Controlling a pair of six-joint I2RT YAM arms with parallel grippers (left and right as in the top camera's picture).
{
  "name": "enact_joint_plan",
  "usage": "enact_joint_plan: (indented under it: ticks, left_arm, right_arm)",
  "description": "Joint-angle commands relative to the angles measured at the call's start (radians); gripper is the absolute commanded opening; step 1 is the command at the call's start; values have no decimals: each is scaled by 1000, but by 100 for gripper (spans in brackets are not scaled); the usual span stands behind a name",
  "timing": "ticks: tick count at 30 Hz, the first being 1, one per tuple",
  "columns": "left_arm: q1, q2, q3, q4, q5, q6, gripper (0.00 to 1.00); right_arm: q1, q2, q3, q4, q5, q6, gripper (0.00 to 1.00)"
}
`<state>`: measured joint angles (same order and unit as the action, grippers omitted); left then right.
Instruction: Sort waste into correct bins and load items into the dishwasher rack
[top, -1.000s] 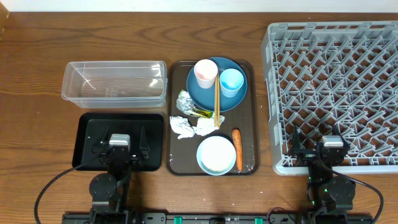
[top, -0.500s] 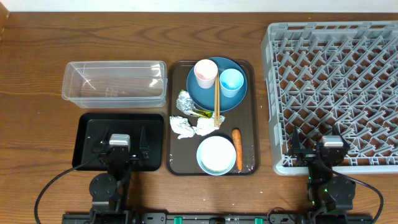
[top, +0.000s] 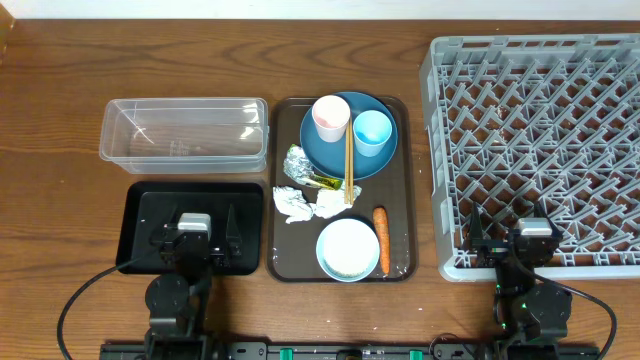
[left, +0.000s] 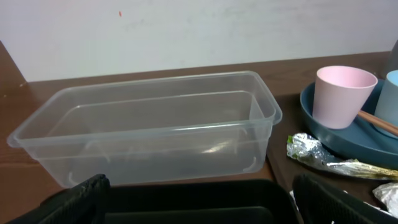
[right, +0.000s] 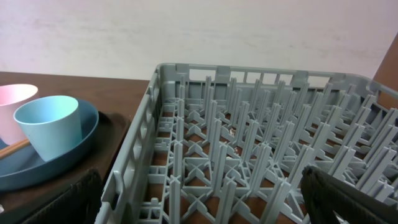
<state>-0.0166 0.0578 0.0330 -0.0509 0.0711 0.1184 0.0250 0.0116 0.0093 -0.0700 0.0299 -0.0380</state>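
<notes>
the left gripper (top: 196, 218), poised over the black tray (top: 140, 200) by the front edge of the table (top: 60, 120), now sits a shade nearer the tray's right edge than a second ago. the left arm's round joint (top: 168, 297) behind it drifts the same way, and the black cable (top: 100, 280) trailing toward the table's front-left corner shifts slightly with it.

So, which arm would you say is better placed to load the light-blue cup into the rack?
Probably right: its open claw sits at the rack's near corner, with the light-blue cup toward that side; the left claw overhangs the black tray.
</notes>
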Motion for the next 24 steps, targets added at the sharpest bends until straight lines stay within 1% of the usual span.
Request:
enact_joint_plan:
  ticks: [1,3,7,8,10,11,13,15,16,18,20,24]
  left_arm:
    - [5,1,-28,-11,53,-86,95]
    - [4,1,-26,-6,134,-186,96]
    - [4,1,20,-34,341,-260,96]
    - [4,1,45,-57,369,-296,95]
    - [4,2,111,-140,374,-371,95]
    - [4,2,158,-200,374,-386,96]
    - [4,13,262,-330,362,-386,96]
    - [4,43,394,-481,301,-383,96]
    - [4,60,445,-533,279,-377,95]
    - [2,114,577,-653,240,-334,96]
    - [-15,180,700,-738,201,-329,96]
    - [-23,348,902,-872,197,-330,96]
  right_arm:
    - [12,-5,-4,-1,7,-4,99]
    - [12,-5,-4,-1,7,-4,99]
    - [12,-5,-4,-1,7,-4,99]
    - [12,-5,-4,-1,7,-4,99]
    - [12,-5,-4,-1,7,-4,99]
    - [12,-5,-4,-1,7,-4,99]
    - [12,-5,-4,-1,7,-4,99]
    - [12,-5,-4,-1,7,-4,99]
    - [12,-5,-4,-1,7,-4,99]
    - [12,-5,-4,-1,7,-4,99]
    - [12,-5,-4,-1,7,-4,99]
    - [12,-5,-4,-1,7,-4,99]
